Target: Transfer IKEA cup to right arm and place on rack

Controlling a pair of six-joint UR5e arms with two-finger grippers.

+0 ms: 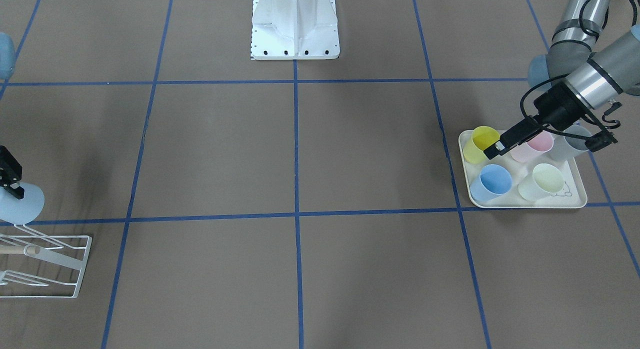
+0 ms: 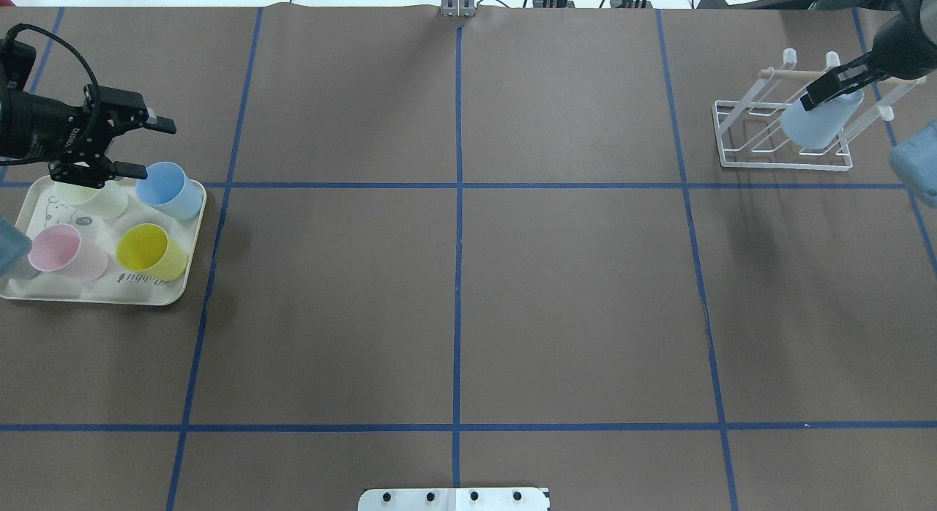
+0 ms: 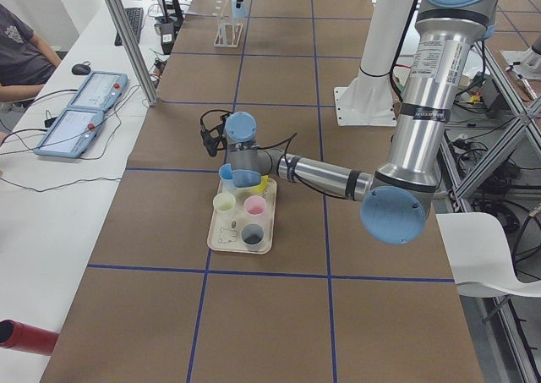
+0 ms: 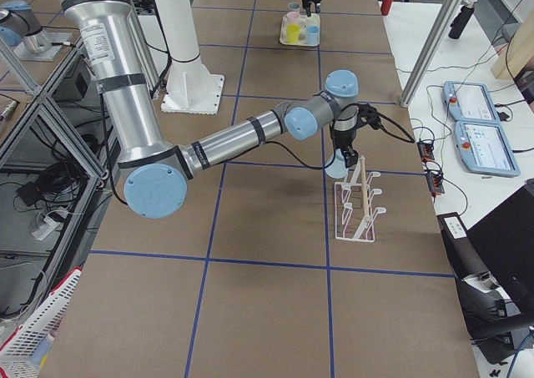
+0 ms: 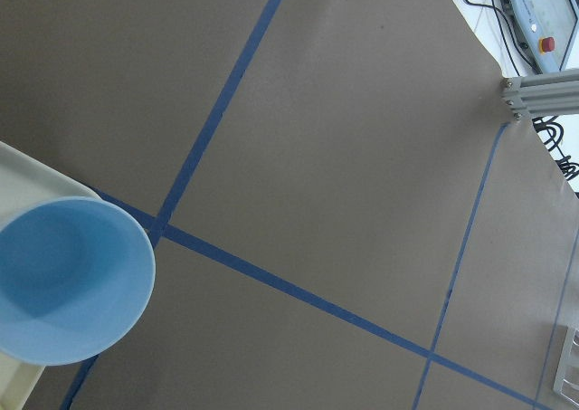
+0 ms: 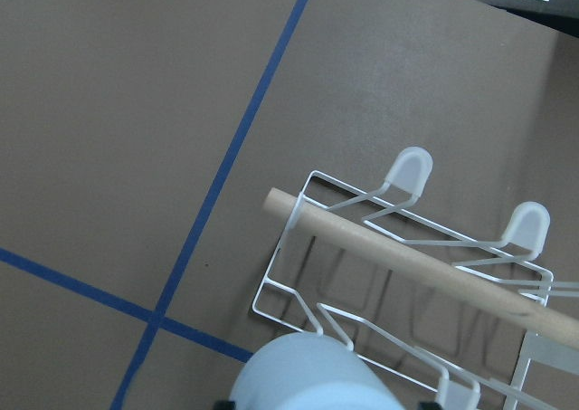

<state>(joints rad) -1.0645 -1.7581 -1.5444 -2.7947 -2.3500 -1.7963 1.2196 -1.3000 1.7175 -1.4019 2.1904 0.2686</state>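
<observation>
right gripper (image 2: 817, 94): clenched on pale blue cup (image 2: 820, 124), over rack (image 2: 739, 158), far right | left gripper (image 2: 155, 147): fingers spread, above tray (image 2: 95, 295), left

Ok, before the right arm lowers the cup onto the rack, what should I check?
1. Grip: right gripper shut on the pale blue cup - ok.
2. Position: cup hangs above the rack - ok.
3. Cup mouth lined up with a prong - cannot tell.
4. Rack holds no other cup - ok.
5. Left gripper open over the tray, far from the rack - ok.
</observation>
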